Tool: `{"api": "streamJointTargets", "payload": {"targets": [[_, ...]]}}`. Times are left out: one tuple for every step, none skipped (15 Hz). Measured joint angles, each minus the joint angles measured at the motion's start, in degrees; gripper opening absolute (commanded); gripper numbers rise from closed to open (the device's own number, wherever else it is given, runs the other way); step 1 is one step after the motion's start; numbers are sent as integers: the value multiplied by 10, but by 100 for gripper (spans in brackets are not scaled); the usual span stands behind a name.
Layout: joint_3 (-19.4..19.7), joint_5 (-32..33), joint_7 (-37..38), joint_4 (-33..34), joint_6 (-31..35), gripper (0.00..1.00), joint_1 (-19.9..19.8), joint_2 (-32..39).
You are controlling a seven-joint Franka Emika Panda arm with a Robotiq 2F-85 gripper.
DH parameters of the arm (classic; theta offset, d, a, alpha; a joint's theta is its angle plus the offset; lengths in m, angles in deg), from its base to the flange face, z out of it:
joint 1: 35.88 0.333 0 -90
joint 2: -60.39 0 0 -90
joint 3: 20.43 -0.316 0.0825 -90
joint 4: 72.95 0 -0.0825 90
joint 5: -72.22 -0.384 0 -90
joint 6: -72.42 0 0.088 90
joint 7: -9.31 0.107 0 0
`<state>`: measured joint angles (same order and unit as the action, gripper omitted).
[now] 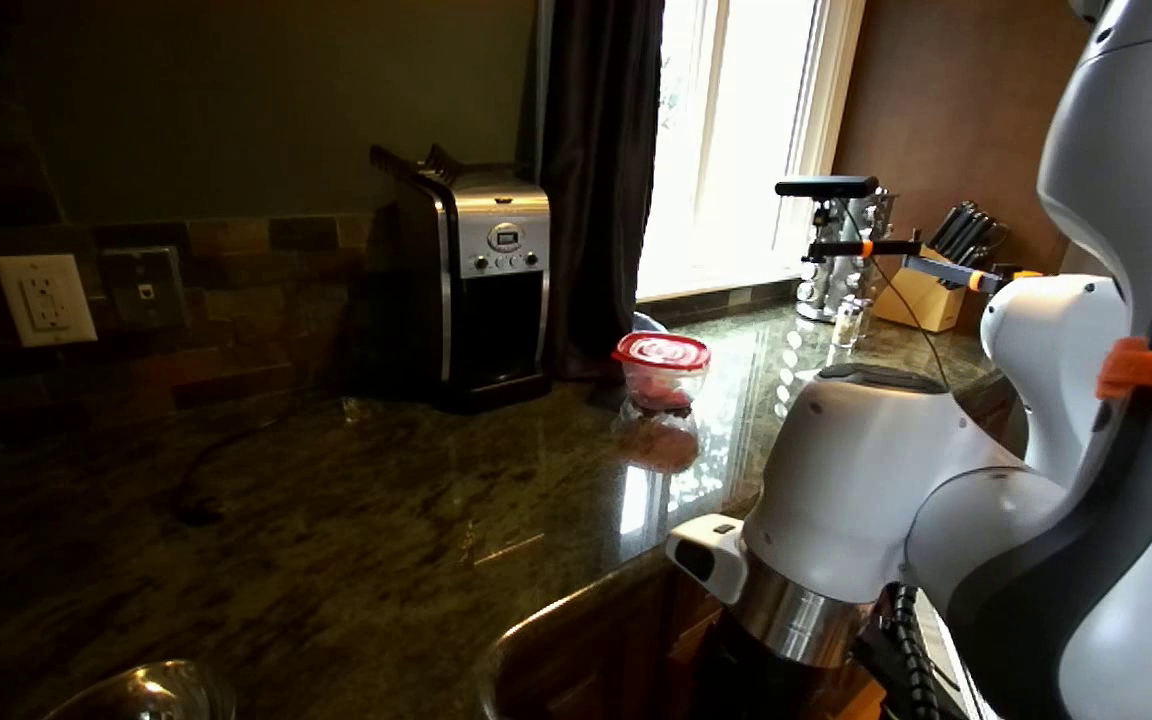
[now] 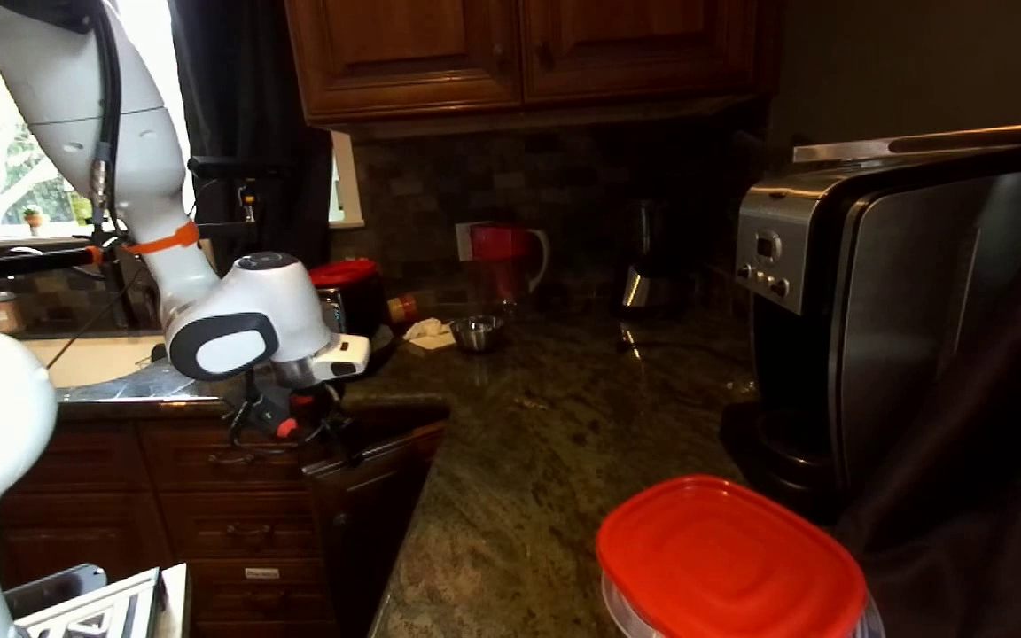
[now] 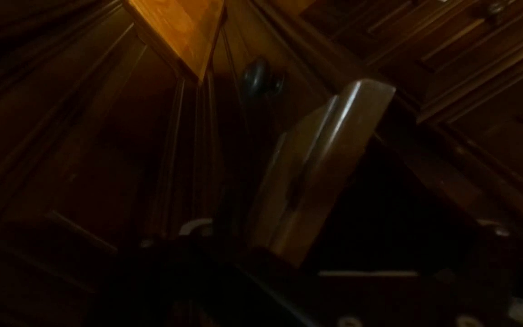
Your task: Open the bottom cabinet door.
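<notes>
The bottom cabinet door point(image 2: 378, 509) is dark brown wood under the counter's inner corner. It stands ajar, with a dark gap behind its top edge. In the wrist view the door's top edge point(image 3: 320, 154) runs slantwise toward the jaws, with its round dark knob point(image 3: 256, 78) on the outer face. My gripper point(image 2: 292, 436) points down near the top of the door, its fingers spread apart. In the wrist view the jaws are very dark. The door edge reaches in between them, and I cannot tell whether a finger touches it. The gripper's fingers are hidden in an exterior view.
Drawers point(image 2: 249, 496) with handles adjoin the door. The granite counter point(image 2: 546, 443) overhangs the cabinet. On it stand a red-lidded container point(image 1: 664, 365), a coffee maker point(image 1: 496, 260), a metal bowl point(image 2: 477, 333) and a red pitcher point(image 2: 502, 261). A knife block point(image 1: 921, 298) stands near the window.
</notes>
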<state>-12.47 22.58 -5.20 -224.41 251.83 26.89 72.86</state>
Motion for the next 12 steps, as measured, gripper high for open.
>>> {"api": "streamJointTargets", "payload": {"targets": [[-3,-4,-4,8,-20,100,-9,4],[-3,-4,-4,14,-27,100,-16,12],[-10,17,20,15,-16,100,-29,22],[-7,27,43,12,0,100,-33,36],[12,28,59,8,10,100,-22,51],[33,28,77,5,13,100,-7,66],[55,28,93,1,13,100,8,82],[77,28,109,-2,13,100,24,99],[101,28,123,-5,21,100,43,114],[125,28,132,-11,34,100,66,118],[147,26,143,-15,43,100,90,124],[169,23,156,-18,54,100,116,134]]}}
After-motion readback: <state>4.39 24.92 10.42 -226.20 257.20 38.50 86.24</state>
